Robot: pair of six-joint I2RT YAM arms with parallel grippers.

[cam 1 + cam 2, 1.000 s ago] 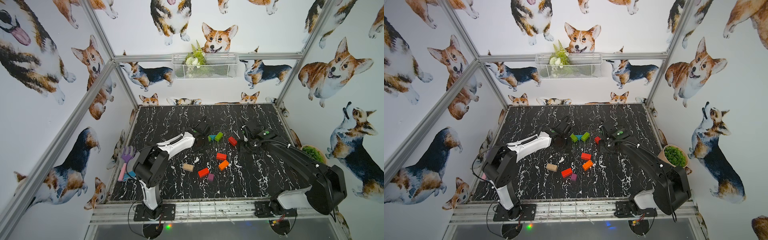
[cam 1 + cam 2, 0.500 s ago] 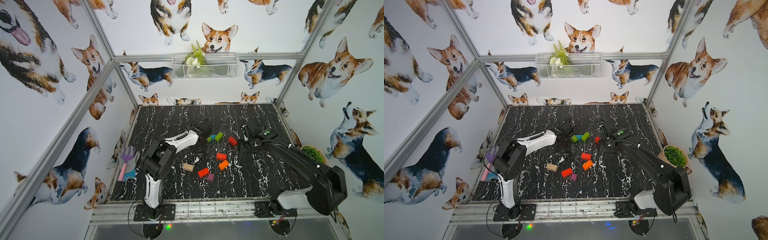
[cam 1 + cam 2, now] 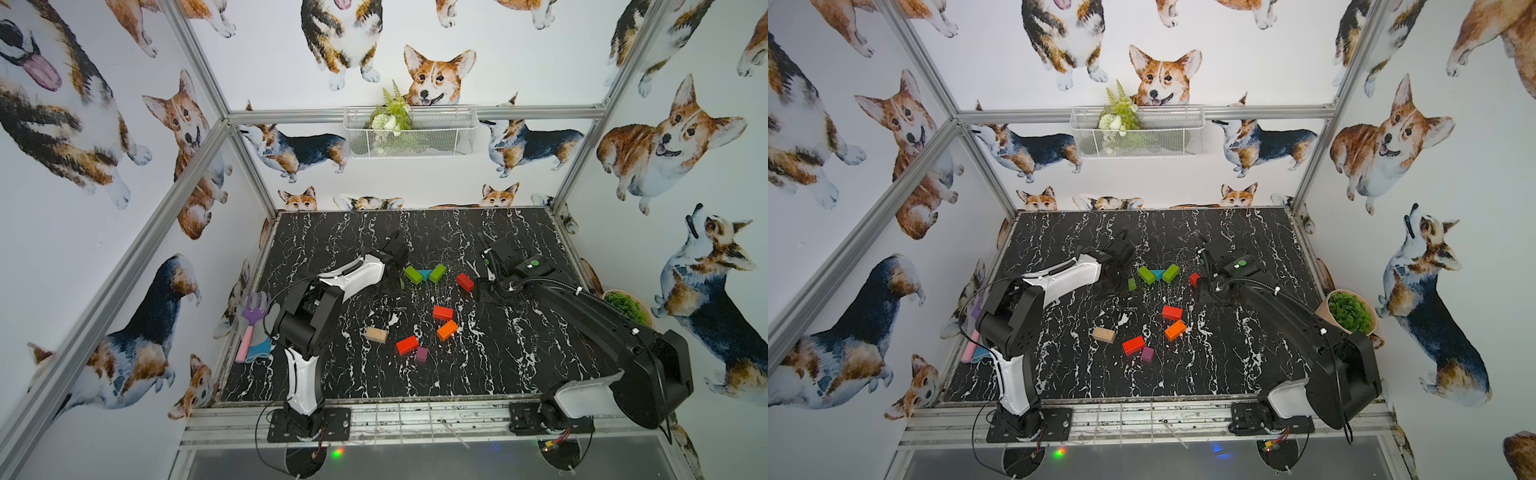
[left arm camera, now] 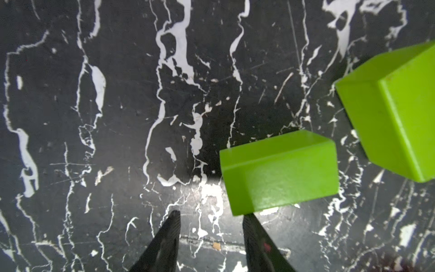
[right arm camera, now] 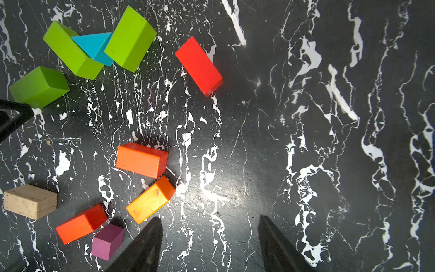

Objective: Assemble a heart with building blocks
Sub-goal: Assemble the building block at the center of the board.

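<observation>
The building blocks lie loose on the black marbled table [image 3: 519, 353], and no heart is formed. Two green bricks [image 3: 413, 275] [image 3: 437, 273] flank a teal triangle [image 3: 424, 274]. My left gripper [image 4: 211, 214] is open and empty; one fingertip [image 4: 248, 219] is at the corner of a third green brick [image 4: 280, 172] [image 3: 1132, 284]. Three red bricks [image 5: 199, 66] [image 5: 142, 160] [image 5: 81, 223], an orange brick [image 5: 150, 200], a purple cube [image 5: 107, 241] and a beige brick [image 5: 30, 201] show in the right wrist view. My right gripper [image 5: 209, 217] hangs open over bare table beside the orange brick.
A purple toy rake [image 3: 253, 316] with a pink handle lies at the table's left edge. A potted green plant [image 3: 623, 305] stands off the right edge. A wire basket [image 3: 409, 133] hangs on the back wall. Both arms reach over the middle of the table.
My left arm's elbow has swung a little while its gripper stays by the green bricks, jaws slightly narrower. The right arm and the blocks have hardly moved.
</observation>
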